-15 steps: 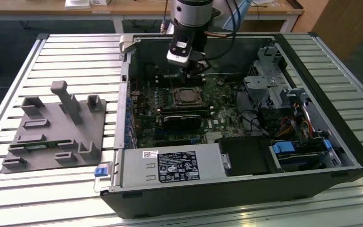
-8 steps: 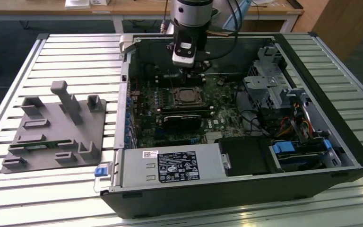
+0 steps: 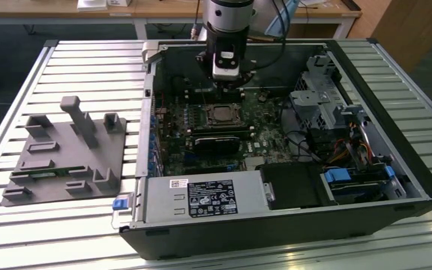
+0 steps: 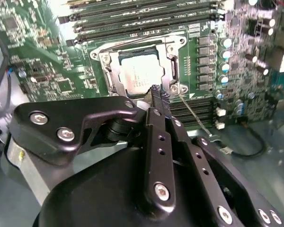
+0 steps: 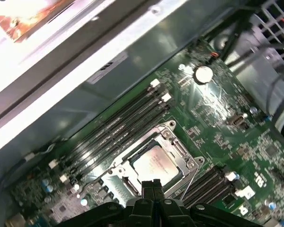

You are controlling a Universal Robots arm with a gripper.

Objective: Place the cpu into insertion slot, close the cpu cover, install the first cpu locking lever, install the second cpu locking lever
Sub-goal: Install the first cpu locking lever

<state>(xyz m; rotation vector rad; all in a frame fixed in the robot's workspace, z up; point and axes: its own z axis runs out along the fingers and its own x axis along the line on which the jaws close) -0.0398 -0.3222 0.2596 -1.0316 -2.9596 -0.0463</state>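
On the exterior view's left of the insertion slot (image 3: 224,114), well apart on the tabletop (image 3: 73,236), we see a grey fixture (image 3: 58,163); nothing there worries us. In the slot itself the cpu (image 4: 142,75) lies seated, with the cpu cover (image 4: 112,71) down around it. The hand (image 4: 156,93) hangs just beside the slot's rim, fingertips pressed together, pinching nothing we can make out. A thin locking lever (image 4: 194,113) angles away from the slot, apparently unlatched. We judge the risk lies here: the tips could slip off that springy wire and scrape the memory slots (image 4: 132,21), or the cover could lift. On the exterior view's right of the slot, loose cables (image 3: 343,149) might snag the arm.
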